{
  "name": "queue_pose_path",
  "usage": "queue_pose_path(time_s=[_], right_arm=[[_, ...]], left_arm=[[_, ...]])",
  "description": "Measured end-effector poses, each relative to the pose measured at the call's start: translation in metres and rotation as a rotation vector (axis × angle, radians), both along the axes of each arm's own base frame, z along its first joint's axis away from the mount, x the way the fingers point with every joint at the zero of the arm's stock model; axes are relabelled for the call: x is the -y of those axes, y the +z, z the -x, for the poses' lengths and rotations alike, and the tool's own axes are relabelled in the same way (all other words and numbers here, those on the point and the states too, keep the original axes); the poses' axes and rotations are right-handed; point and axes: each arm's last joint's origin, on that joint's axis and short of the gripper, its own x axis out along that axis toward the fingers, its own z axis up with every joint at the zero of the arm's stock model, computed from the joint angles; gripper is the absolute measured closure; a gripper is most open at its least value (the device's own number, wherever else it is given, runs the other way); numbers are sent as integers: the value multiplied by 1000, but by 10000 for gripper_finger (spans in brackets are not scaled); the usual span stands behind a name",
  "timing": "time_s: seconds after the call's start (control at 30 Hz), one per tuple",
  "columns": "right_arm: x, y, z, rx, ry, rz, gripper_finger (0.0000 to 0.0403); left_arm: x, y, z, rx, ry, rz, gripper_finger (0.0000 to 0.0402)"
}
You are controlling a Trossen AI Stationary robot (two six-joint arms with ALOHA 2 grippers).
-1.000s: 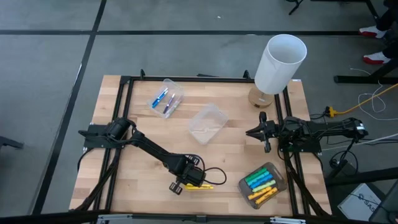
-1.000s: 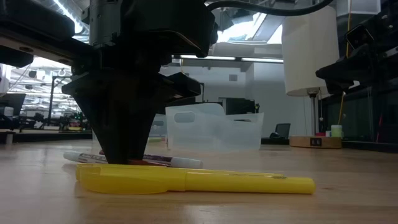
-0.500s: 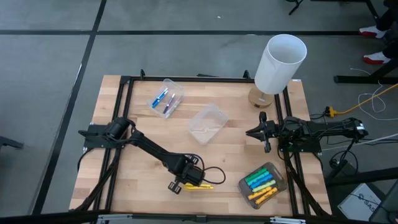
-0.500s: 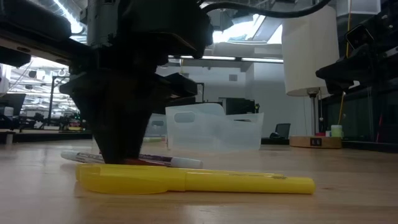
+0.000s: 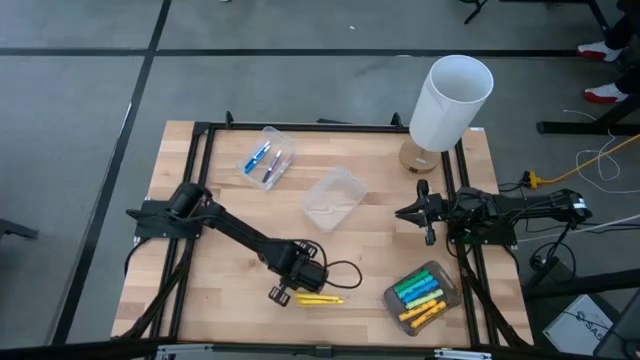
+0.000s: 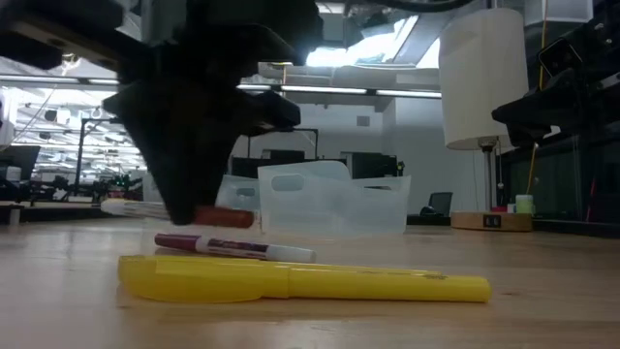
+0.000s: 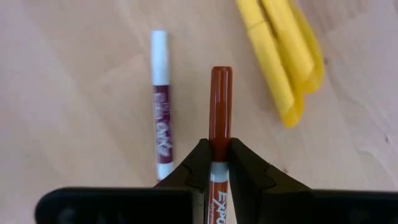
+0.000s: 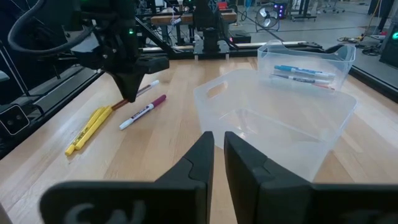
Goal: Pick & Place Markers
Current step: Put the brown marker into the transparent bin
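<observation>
While the wooden table (image 5: 200,310) carries everything, the empty clear tub (image 5: 333,197) at its middle serves as landmark. Biggest item: a white lamp shade (image 5: 451,102), beyond the tub toward the right rear corner.

Left arm reaches from the left edge to a spot in front of the tub. Left gripper (image 5: 283,293) hangs above the boards, fingers (image 7: 198,163) pinching a brown-capped marker (image 7: 219,127), lifted off the wood; low view shows it held level in the air (image 6: 184,213).

Right arm waits to the right of the tub. Right gripper (image 5: 415,212) has fingers (image 8: 196,160) nearly pressed together, nothing between them, pointing toward the tub (image 8: 273,118).

Second clear tub (image 5: 266,157), behind and left of the landmark, holds blue-capped markers (image 5: 258,157).

Third tub (image 5: 421,293), front right of the landmark, holds green, light blue and yellow markers (image 5: 416,292).

On the bare table in front of the landmark: yellow markers (image 5: 318,299) lying side by side (image 7: 283,53), and near them a maroon marker (image 7: 161,127) with a white end, flat on the wood (image 6: 232,246), just behind the yellow ones in the low view.
</observation>
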Motion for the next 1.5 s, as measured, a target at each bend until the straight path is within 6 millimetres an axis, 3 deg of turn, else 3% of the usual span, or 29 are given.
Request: queue_pose_path(time_s=[0.43, 0.83, 1.5], right_arm=[[0, 0, 0, 0, 0, 0, 363], [0, 0, 0, 0, 0, 0, 363], [0, 0, 0, 0, 0, 0, 363]], left_arm=[[-27, 20, -3, 51, 45, -20, 372], [-64, 23, 14, 55, 131, -22, 372], [-162, 55, 53, 191, 426, -101, 372]])
